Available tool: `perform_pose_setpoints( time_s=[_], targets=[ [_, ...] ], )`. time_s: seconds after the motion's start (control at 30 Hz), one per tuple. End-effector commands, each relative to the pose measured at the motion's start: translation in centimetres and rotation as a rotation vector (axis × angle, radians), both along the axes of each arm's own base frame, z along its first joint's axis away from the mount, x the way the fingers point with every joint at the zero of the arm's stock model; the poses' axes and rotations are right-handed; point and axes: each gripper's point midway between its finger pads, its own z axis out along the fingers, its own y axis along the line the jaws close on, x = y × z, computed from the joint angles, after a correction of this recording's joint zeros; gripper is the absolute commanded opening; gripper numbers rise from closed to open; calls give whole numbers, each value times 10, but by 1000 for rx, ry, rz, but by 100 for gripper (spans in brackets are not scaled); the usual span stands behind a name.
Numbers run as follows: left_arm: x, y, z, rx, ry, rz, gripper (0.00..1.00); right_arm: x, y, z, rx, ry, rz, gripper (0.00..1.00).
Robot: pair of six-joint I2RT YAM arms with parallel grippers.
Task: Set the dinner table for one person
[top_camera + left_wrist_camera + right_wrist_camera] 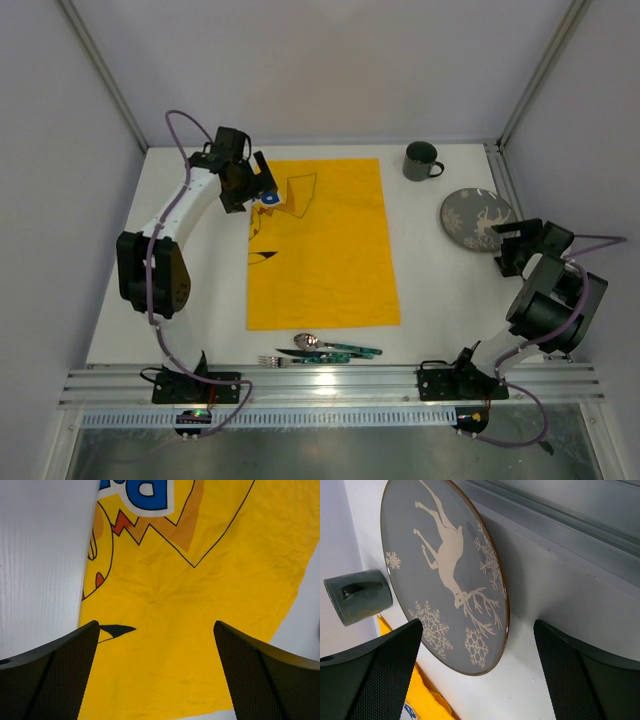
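Your left gripper point(155, 630) and right gripper point(475, 630) both gape empty, and the right, near the round grey reindeer-patterned plate point(445, 570), may skid its low rim across the white dinner table point(440, 300).

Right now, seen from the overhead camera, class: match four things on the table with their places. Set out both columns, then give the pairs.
Column one:
1 mug
2 plate
3 yellow cloth
4 cutlery

Column two:
A near edge of the table, just below the cloth
B middle of the table
C far side, right of the cloth
D right edge, nearer than the mug

Pairs: 1-C, 2-D, 3-B, 4-A
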Motion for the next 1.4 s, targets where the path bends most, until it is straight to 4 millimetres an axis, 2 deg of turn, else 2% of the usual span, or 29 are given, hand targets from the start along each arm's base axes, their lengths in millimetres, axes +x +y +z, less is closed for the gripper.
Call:
perform_pose_setpoints(
  time_s=[0.0, 0.17, 0.37, 0.53, 0.73, 0.83, 1.03, 1.13, 1.27, 1.37],
  targets=[
    [3, -4, 32, -46, -99, 4, 99, 2, -9, -8, -8, 30, -18, 96],
    [9, -5, 41, -48, -118, -2, 99, 2, -12, -12, -10, 53, -22, 96],
    [19, -7, 63, -53, -166, -11, 99, 1, -14, -23, -8, 87, -25, 96],
    [21, -6, 75, -42, -185, -15, 99, 8, -13, -34, 28, 70, -28, 95],
    [22, -6, 98, -51, -219, -18, 99, 21, -10, -32, 76, 13, -12, 95],
    [23, -7, 115, -60, -252, -19, 99, 23, -10, -36, 89, 20, -10, 95],
    [25, -8, 145, -85, -321, -12, 99, 35, -10, -29, 113, -3, 18, 95],
    [24, -7, 154, -90, -345, -7, 99, 41, -10, -31, 126, 6, 51, 94],
    [22, -6, 156, -94, -345, 0, 99, 46, -8, -32, 137, 12, 97, 89],
    [20, -5, 155, -91, -343, 4, 99, 50, -6, -35, 144, 26, 144, 81]
  ],
)
